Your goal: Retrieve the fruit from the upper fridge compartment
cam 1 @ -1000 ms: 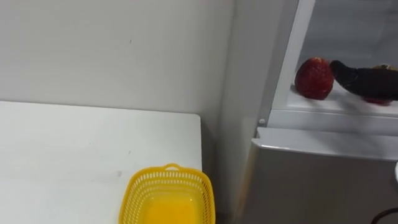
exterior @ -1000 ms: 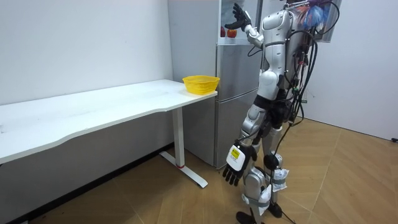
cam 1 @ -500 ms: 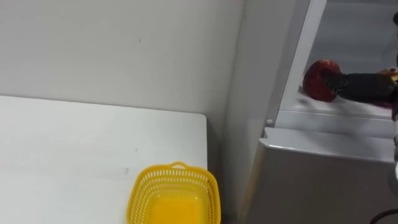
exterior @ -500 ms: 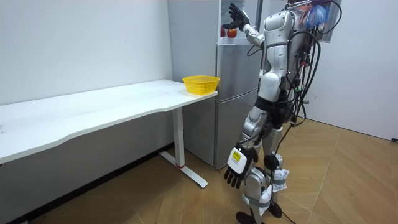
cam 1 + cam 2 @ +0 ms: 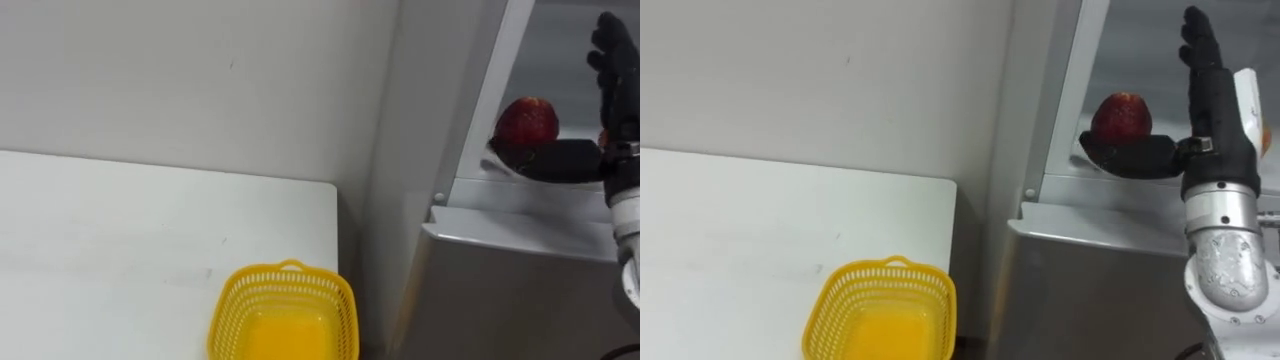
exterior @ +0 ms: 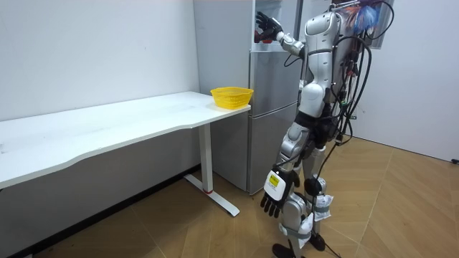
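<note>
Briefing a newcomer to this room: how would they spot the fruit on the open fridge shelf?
Find the tall grey fridge right of the white table; its upper compartment is open. On its shelf sits a round dark-red fruit, left of the robot's raised right hand. Its rounded red form stands out against that black hand.

Red apple point(image 5: 1121, 115), upright on upper fridge shelf point(image 5: 1110, 188), nr front edge.

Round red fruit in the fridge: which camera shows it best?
The right eye view: the round red fruit shows nearly whole above the right hand's thumb. The left eye view is similar; in the room view it is too small.
</note>
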Available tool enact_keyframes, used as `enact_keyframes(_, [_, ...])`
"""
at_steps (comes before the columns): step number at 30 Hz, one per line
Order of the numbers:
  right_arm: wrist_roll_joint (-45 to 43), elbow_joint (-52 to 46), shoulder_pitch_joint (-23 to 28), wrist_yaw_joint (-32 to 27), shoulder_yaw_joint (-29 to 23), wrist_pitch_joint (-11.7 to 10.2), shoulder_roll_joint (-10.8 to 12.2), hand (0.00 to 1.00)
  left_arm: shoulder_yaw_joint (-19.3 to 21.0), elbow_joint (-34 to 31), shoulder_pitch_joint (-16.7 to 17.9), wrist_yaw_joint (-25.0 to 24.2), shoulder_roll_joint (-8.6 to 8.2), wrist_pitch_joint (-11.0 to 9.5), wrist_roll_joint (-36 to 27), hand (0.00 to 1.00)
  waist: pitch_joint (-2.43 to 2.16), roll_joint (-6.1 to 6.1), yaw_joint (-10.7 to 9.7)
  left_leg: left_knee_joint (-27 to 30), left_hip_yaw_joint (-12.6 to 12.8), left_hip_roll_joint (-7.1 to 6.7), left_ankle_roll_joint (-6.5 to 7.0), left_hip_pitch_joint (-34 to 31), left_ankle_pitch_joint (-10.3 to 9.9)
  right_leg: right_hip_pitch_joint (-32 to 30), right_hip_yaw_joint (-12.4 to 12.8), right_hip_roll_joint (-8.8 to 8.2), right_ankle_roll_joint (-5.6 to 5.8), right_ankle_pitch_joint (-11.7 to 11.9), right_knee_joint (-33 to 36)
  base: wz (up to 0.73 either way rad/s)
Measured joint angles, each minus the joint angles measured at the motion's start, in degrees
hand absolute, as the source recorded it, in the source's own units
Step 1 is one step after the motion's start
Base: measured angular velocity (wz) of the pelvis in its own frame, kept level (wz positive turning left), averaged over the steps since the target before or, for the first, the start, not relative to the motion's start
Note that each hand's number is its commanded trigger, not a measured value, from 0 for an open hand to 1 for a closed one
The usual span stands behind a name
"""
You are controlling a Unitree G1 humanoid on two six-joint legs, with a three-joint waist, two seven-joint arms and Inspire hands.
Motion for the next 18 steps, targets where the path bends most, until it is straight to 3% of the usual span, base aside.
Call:
enact_keyframes(6, [4.15,2.88,-0.71,2.62,0.38,0.00,-0.66,0.00,-0.01,-0.26,-0.01,-0.63,-0.04,1.14,-0.05,0.00,-0.07,0.25,0.25,0.29,-0.46,0.05,0.04,-0.23,0.03,0.01,-0.59,-0.07,-0.01,-0.01,0.14,0.05])
enact_keyframes(10, [5.97,5.38,-2.38,3.97,2.35,0.70,-3.46,0.00,-0.02,-1.82,0.37,-0.55,-0.03,1.31,-0.07,0.00,-0.08,0.14,0.41,0.28,-0.34,0.07,0.15,-0.02,0.13,-0.07,-0.59,-0.23,0.01,-0.07,0.66,0.00])
enact_keyframes(13, [5.96,7.29,-3.01,4.26,3.43,1.20,-4.75,0.00,0.01,-2.31,0.50,-0.56,0.12,1.57,-0.07,0.00,-0.27,-0.39,0.65,0.24,-0.15,0.06,0.19,0.28,0.15,0.16,-0.67,-0.28,0.02,-0.08,0.68,-0.01])
enact_keyframes(18, [5.76,8.86,-3.01,4.39,5.21,2.46,-4.79,0.00,0.01,-2.36,0.60,-0.60,0.19,2.35,-0.12,0.00,-0.45,-1.19,0.49,0.34,-0.06,0.05,0.20,0.77,0.15,0.86,-0.63,-0.32,0.07,-0.11,0.63,0.00])
